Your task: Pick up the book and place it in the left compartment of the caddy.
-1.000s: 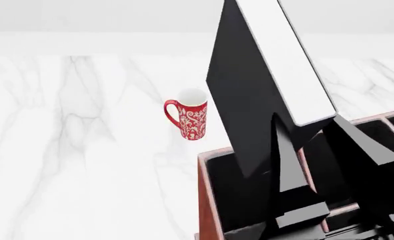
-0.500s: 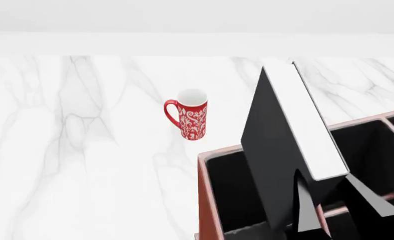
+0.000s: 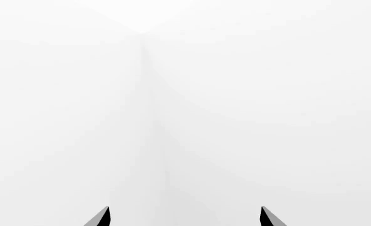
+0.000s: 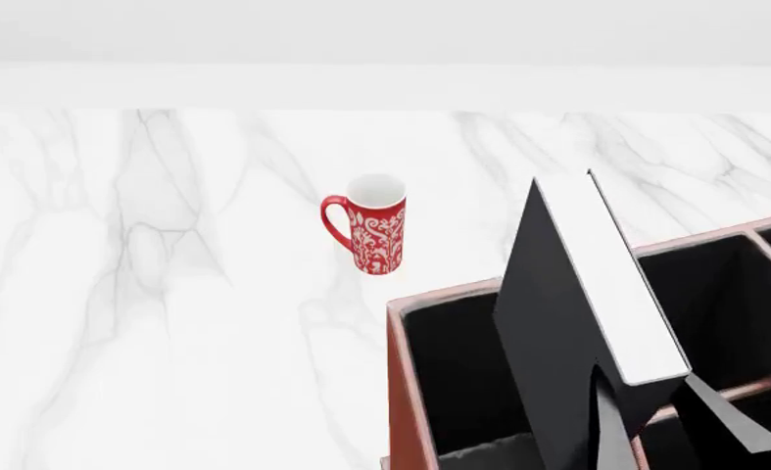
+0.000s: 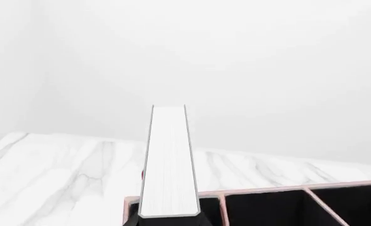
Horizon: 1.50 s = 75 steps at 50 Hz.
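**Q:** Two grippers on this rig, so which one has the book (image 4: 581, 294) and how's the drop looking?

**A:** The right gripper (image 4: 647, 416) has it, fingers pinched onto the book's lower end with one on each cover. Left gripper (image 3: 184, 217) only shows two black tips spread wide apart, nothing between them, pointed at blank white wall. So it's out of the job.

**Q:** Where's the book relative to the caddy (image 4: 405, 377)?

**A:** Standing on edge, leaning a bit, white page edges facing up and right. Its low end sits down inside the left compartment (image 4: 457, 377), the long black-lined one at the caddy's left. I can't tell if it's touching the floor yet, the bottom is cut off.

**Q:** Tips for finishing?

**A:** My take: keep lowering straight, stay off the pale divider on the right side, and let go only once the bottom edge is resting. It's tall, so expect it to tip against a wall. The red patterned mug (image 4: 369, 223) is further back on the marble counter (image 4: 123, 294), well apart.
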Motion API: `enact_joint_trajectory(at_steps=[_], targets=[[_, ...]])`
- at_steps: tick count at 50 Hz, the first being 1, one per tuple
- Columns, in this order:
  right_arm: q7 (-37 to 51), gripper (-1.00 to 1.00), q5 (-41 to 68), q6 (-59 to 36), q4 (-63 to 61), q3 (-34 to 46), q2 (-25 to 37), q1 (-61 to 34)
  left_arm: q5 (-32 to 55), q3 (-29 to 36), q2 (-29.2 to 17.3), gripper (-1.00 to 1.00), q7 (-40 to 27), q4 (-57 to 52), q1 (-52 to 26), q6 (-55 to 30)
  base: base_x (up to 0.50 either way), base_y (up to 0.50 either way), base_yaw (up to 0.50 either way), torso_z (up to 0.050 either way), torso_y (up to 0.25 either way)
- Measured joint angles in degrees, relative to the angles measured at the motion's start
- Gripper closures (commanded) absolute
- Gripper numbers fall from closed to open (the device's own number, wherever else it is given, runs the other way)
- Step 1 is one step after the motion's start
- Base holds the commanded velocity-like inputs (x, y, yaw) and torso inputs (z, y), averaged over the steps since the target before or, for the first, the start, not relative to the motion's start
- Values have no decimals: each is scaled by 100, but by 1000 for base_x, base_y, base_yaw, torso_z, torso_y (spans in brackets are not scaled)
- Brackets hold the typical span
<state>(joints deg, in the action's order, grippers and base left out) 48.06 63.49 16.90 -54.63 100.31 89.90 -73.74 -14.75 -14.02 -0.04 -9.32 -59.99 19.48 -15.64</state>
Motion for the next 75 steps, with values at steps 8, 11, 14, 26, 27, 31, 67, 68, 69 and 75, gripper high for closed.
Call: enact_joint_trajectory(at_steps=[8, 11, 14, 26, 27, 31, 67, 68, 69, 75], targets=[[-19, 100, -88, 49, 54, 70, -2, 73, 6, -7, 0, -100, -3, 0, 5, 8, 0, 0, 0, 0, 1], [-21, 100, -140, 71, 98, 113, -17, 111, 4, -6, 0, -100, -3, 0, 6, 9, 0, 0, 0, 0, 0], [-12, 100, -197, 92, 168, 168, -60, 161, 5, -8, 0, -100, -5, 0, 10, 13, 0, 0, 0, 0, 0], [12, 100, -257, 210, 594, 394, -386, 409, -23, 18, 0, -100, 4, 1, -12, -14, 0, 0, 0, 1, 1], [13, 100, -256, 219, 628, 410, -413, 422, -24, 19, 0, -100, 4, 0, -13, -15, 0, 0, 0, 0, 0], [21, 100, -255, 254, 758, 470, -527, 458, -31, 25, 0, -100, 3, 0, -13, -16, 0, 0, 0, 0, 3], [-66, 100, 19, 292, 1638, 594, -1315, 123, -13, 10, 0, -100, 5, 0, -16, -27, 0, 0, 0, 0, 1], [-69, 100, 22, 297, 1642, 594, -1311, 123, -13, 9, 0, -100, 3, 0, -14, -25, 0, 0, 0, 0, 0], [-73, 100, 26, 300, 1644, 595, -1305, 122, -13, 9, 0, -100, 2, 0, -12, -23, 0, 0, 0, 0, 0], [-106, 100, 48, 311, 1635, 596, -1264, 125, -12, 9, 0, -100, -4, 0, -1, -11, 0, 0, 0, 0, 2]])
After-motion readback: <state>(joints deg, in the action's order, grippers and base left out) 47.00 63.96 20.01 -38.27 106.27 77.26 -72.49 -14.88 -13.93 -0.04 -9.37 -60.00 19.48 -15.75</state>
